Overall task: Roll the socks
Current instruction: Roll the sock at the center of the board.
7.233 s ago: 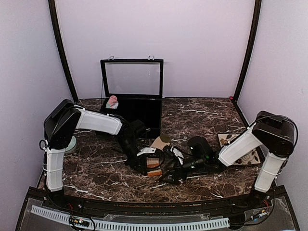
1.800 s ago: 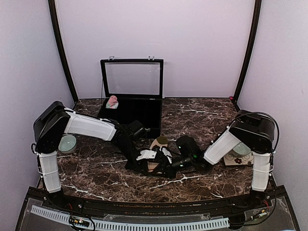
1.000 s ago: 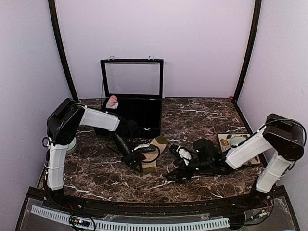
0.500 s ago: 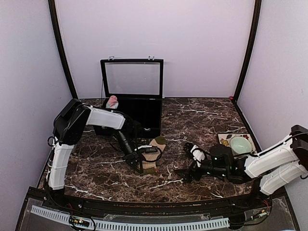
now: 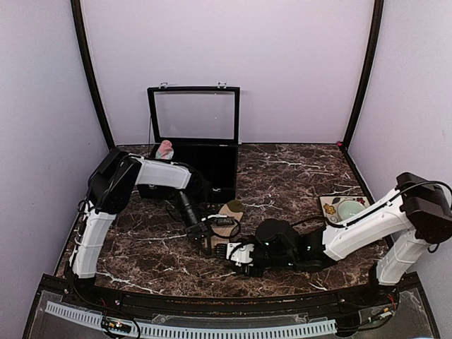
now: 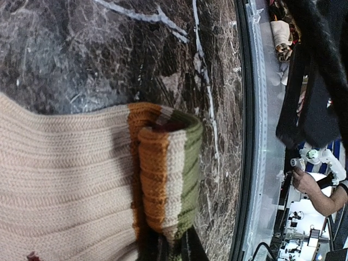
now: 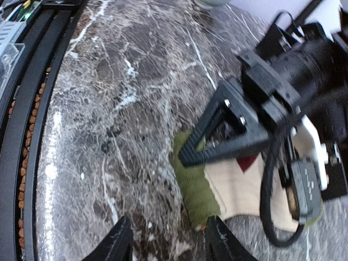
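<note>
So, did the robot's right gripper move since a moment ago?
Yes. The right gripper has swung left, away from the bowl on the right, and now sits close to the tan sock.

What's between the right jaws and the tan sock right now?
Nothing but bare table: the right wrist view shows only marble from the right gripper to the green end of the sock.
</note>
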Controlling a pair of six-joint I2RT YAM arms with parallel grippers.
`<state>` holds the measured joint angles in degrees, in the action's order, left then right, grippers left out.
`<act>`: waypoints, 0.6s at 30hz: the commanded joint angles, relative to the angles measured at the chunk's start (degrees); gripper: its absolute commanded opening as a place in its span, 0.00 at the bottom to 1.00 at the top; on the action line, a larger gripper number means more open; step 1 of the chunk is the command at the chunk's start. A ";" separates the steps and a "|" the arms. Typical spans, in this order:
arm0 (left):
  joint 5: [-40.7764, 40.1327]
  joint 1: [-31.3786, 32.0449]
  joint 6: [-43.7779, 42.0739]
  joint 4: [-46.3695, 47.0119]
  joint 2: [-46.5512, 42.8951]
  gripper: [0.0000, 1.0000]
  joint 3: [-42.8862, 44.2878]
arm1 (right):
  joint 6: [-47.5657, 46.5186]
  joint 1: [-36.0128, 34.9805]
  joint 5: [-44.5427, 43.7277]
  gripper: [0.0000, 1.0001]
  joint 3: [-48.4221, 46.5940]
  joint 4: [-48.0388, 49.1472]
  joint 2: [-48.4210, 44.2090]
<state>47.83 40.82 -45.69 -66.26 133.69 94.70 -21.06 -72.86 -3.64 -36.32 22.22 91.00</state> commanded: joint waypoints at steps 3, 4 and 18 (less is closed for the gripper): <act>-5.83 0.62 -3.75 -4.43 7.67 0.00 1.98 | -12.04 -0.31 3.38 0.44 -8.00 -4.22 8.95; -5.82 0.53 -3.87 -4.92 8.41 0.00 2.60 | -12.59 -0.22 3.58 0.43 -9.02 -4.42 10.26; -6.61 0.57 -4.42 -7.22 10.63 0.00 5.49 | -18.74 2.26 2.48 0.39 -12.75 -3.21 14.17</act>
<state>50.33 41.06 -49.19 -76.55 139.83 101.06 -37.30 -70.96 -0.95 -47.46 19.18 105.54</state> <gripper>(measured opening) 0.071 0.386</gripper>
